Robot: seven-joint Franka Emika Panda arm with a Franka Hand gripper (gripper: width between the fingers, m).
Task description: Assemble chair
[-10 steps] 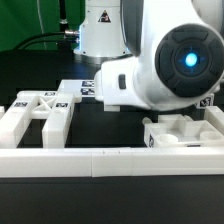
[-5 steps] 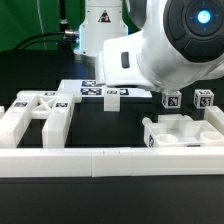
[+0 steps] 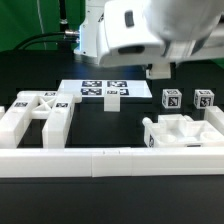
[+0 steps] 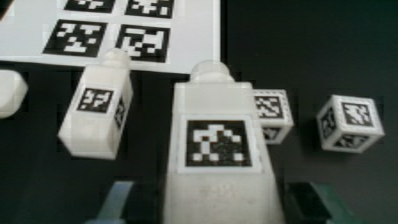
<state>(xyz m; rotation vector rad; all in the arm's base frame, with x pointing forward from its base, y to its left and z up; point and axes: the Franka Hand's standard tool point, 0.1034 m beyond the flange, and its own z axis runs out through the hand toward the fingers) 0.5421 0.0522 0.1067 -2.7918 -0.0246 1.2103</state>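
The hand (image 4: 217,202) is poised over a long post (image 4: 222,140) of the chair, and its fingers (image 4: 125,203) are closed on it, one on either side. The post is gripped between them. The post is held above the black desk (image 3: 110,125) with its tag facing up and its narrower end pointing toward the marker board (image 4: 116,25). The exterior view shows the arm high over the desk, and the end of the post shows beneath the gripper. This looks like rigid moulded plastic, light and unlikely to flex. Its smooth faces could slide in a loose pinch, so a firm squeeze across the two long flat sides, around mid-length near the tag, looks like the safest hold. There's company, though: a second long post (image 4: 98,105) lies alongside with bare desk between, leaving room for that finger. The other side is tighter. A short post (image 4: 267,112) sits just beside the target's flank, but the lifted post is clear of it. An outer short post (image 4: 350,122) stands a little further off. A finger coming back down there could nudge the near one, so gripping toward the wider end looks wiser. Over on the exterior view's left, the X-braced frame (image 3: 40,110) waits well apart. A chunky slab (image 3: 185,130) sits on the exterior view's right, close to the border wall (image 3: 110,160), and neither crowds this pick.
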